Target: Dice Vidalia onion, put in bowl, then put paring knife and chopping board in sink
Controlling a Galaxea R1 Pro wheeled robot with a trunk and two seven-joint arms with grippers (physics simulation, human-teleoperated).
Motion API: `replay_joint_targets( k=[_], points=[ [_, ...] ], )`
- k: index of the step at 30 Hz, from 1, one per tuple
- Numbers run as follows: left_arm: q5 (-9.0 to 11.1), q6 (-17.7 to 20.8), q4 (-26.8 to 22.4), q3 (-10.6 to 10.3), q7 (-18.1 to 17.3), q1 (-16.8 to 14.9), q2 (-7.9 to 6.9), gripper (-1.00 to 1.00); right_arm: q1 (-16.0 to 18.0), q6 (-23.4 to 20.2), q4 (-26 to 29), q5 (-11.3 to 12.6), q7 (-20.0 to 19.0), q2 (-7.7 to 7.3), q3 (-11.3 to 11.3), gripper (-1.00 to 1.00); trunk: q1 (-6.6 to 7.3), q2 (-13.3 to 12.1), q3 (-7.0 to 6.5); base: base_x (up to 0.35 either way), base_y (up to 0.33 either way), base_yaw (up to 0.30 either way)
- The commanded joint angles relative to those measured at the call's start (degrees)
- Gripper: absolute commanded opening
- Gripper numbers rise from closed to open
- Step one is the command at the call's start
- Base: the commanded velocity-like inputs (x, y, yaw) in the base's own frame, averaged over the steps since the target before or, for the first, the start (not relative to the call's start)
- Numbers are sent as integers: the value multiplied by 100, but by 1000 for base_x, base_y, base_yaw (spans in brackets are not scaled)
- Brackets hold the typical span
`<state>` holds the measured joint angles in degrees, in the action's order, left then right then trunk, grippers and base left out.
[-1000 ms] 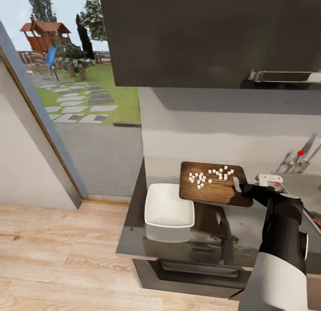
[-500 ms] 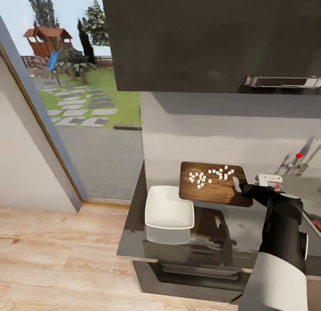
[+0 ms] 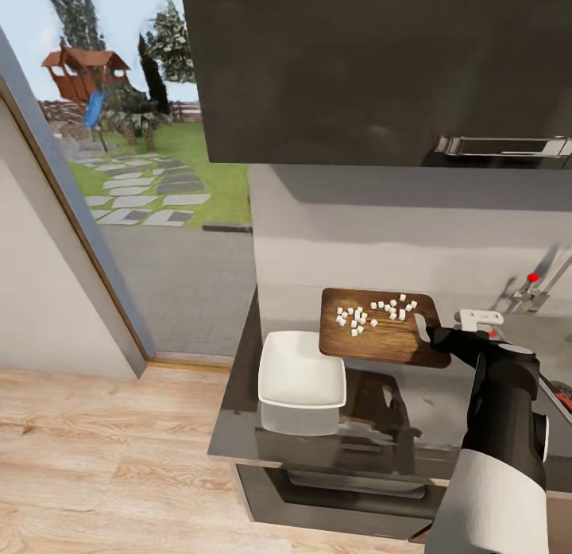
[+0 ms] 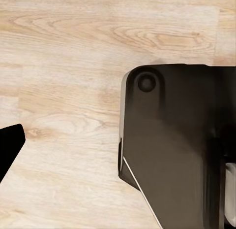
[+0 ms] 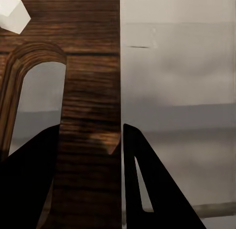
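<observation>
Diced onion sits on the chopping board, lifted above the bench right of the bowl. Right fingers pinch its slotted end; left fingers' state I cannot tell.

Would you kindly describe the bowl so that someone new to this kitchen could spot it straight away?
Find the glossy grey countertop below the dark wall cabinet, at its end nearest the big window. The bowl sits there, just left of the chopping board held by the right gripper. It is the shallow white squarish dish, empty, whereas the brown board carries the diced onion.
</observation>
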<state>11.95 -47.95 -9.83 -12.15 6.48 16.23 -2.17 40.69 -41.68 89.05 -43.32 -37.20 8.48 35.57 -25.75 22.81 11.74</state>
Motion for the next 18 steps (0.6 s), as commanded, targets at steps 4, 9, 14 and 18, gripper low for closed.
replay_joint_targets(
  k=[4,9,14,18],
  points=[
    [22,-4,-15,-50,46,3,-3,100,9,290,7,-54,-59,5,11,-100,-4,11,10,0,0,0],
    [22,-4,-16,-50,46,3,3,100,9,472,7,-60,-50,-3,-353,-100,-4,11,10,0,0,0],
    [19,-4,-16,-50,46,3,-1,100,9,486,7,-47,-59,9,-506,-100,-4,11,10,0,0,0],
    [25,-4,-11,-50,46,3,-3,100,6,486,7,-31,-67,16,-535,-100,-4,11,10,0,0,0]
  ],
)
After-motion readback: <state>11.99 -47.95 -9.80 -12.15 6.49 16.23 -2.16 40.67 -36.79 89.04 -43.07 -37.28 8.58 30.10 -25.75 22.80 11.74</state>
